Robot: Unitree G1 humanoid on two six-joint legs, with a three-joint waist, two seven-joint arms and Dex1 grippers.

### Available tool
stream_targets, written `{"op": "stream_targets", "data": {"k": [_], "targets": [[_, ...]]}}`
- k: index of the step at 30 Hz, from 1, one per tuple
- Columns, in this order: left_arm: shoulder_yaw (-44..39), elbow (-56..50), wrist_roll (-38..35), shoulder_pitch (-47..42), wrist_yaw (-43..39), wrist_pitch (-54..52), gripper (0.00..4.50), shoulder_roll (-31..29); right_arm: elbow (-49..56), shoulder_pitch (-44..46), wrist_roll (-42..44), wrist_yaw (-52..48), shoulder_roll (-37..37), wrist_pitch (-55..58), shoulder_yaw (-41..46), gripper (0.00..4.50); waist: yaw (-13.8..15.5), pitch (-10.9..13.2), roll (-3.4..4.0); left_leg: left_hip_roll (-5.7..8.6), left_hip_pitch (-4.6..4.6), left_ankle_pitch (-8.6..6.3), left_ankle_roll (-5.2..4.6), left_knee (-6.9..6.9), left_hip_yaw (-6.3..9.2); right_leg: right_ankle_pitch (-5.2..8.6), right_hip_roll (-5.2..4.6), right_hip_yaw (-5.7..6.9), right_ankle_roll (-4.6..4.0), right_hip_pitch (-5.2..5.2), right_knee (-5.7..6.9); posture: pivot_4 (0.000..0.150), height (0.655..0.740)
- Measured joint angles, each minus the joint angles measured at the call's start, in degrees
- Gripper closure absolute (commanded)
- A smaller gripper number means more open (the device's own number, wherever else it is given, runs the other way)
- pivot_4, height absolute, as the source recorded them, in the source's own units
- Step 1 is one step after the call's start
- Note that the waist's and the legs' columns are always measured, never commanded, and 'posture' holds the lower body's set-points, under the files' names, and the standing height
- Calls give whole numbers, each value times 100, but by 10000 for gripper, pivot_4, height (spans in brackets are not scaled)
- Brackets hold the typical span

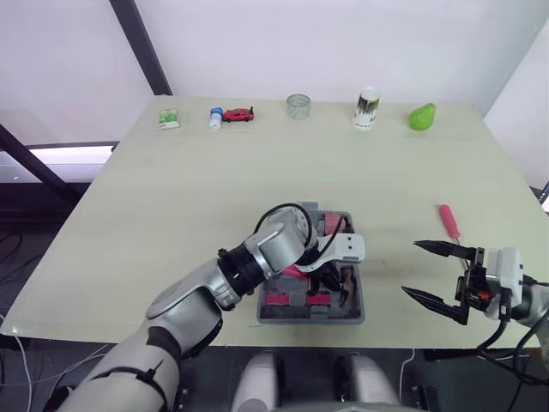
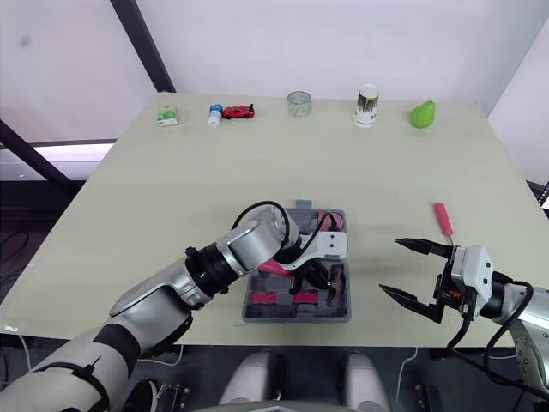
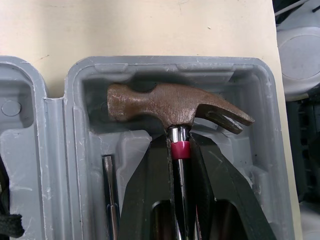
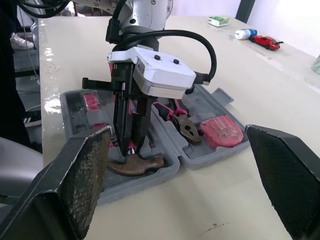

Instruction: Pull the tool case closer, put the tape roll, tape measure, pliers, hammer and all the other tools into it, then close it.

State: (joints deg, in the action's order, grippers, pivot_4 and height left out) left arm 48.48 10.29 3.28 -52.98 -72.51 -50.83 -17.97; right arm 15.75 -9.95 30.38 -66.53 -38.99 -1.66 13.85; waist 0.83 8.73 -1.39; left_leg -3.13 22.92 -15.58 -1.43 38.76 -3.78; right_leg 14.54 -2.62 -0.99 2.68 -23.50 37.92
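Observation:
The grey tool case lies open near the table's front edge, in the middle. My left gripper reaches down into it and is shut on the shaft of the hammer, just below the rusty head. The head rests in its moulded recess at the case's right side. Pliers and a red rounded tool lie in the case, and a thin screwdriver blade sits beside the hammer. A red-handled screwdriver lies on the table to the right of the case. My right gripper hovers open right of the case, holding nothing.
Along the far edge stand a small green-white box, a blue-white bottle, a red toy car, a clear cup, a white can and a green pear.

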Motion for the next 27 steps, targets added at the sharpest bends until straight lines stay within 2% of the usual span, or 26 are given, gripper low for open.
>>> {"op": "stream_targets", "data": {"k": [2,3,5,19,27], "targets": [[4,33,1,-16,-8,12,34545,11,10,-18,-17,39,10,-12,0,0,0,0,0,0,0,0,0,0,1,0,0,1,0,0,0,1500,7400],[4,41,2,-20,-9,22,32759,12,18,-30,-19,51,16,-18,-1,0,1,0,0,0,0,0,0,0,2,0,0,1,0,0,0,1500,7400],[70,41,-20,-23,-110,69,23822,18,25,-57,-20,72,67,-45,-6,0,2,-1,2,3,0,0,0,2,3,0,0,-2,0,2,1,1500,7400],[104,-86,-11,-37,-12,13,23822,4,60,-26,-20,67,71,-98,-53,0,-4,-1,3,7,5,0,0,15,12,0,1,-8,1,3,4,1500,7400],[-21,-303,-24,-112,5,2,23822,-204,46,41,-20,62,71,-99,-172,0,-5,-1,3,7,5,0,-1,15,21,0,2,-7,1,3,5,1500,7400]]}}
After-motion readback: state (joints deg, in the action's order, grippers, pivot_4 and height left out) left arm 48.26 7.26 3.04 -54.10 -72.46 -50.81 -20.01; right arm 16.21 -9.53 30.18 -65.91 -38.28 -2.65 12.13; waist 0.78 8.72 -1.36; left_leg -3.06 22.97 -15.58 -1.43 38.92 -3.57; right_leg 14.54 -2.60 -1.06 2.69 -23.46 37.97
